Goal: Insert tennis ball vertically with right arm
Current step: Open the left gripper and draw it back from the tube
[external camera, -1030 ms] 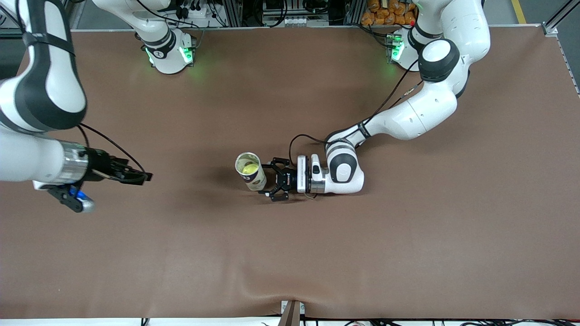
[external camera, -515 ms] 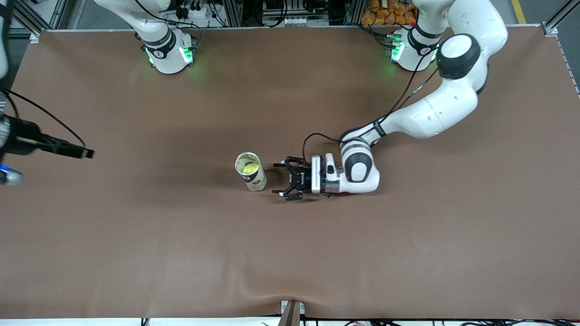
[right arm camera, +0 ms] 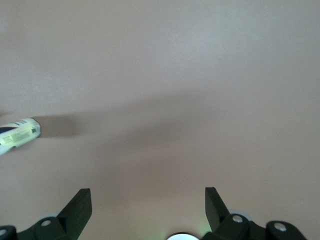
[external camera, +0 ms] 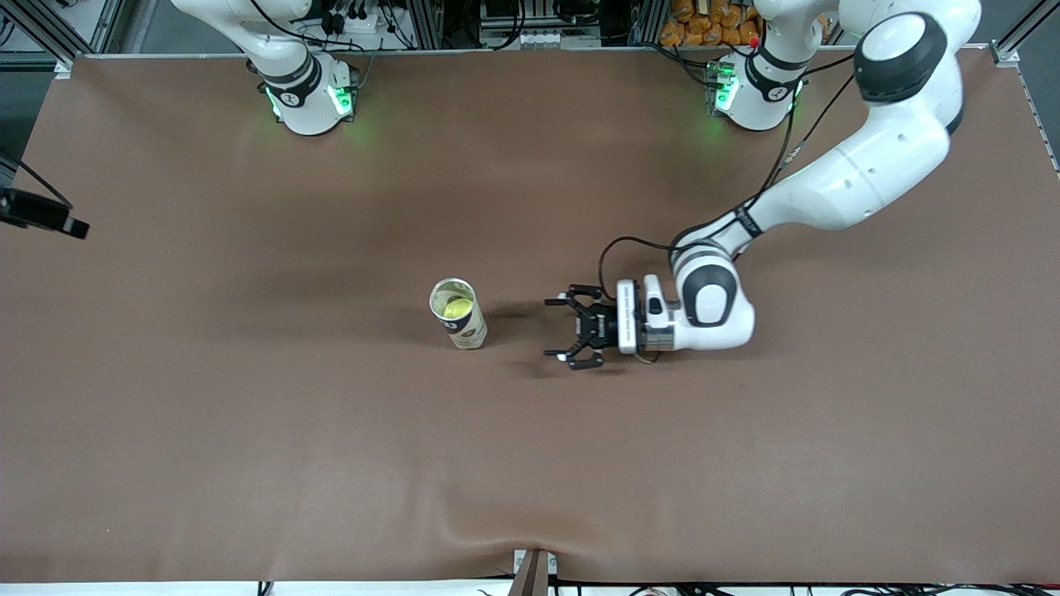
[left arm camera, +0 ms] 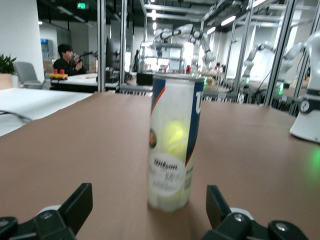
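Look first at the brown table [external camera: 248, 430]: the part nearest the front camera carries nothing but a low ripple in its covering. Farther in, about the middle, you see the tennis ball can [external camera: 458, 314] standing upright with its mouth open. The tennis ball [external camera: 454, 309] sits inside it, yellow-green through the clear wall; in the left wrist view you find the ball [left arm camera: 171, 137] about halfway up the can [left arm camera: 174, 140], with more yellow-green showing at the can's bottom.

Beside the can, toward the left arm's end of the table, the left gripper [external camera: 568, 329] is low over the table and points sideways at the can. Its fingers [external camera: 577, 290] are spread wide, released, with nothing between them, and they stand apart from the can. The left arm [external camera: 861, 174] runs back from there to its base at the table's edge.

Of the right arm you get only a dark piece [external camera: 41, 213] at the edge of the front view, and its white base and lower arm at the table's far edge. Its wrist view looks down on bare table with the right gripper [right arm camera: 148, 200] splayed apart and empty, and the can [right arm camera: 19, 133] at the picture's edge.
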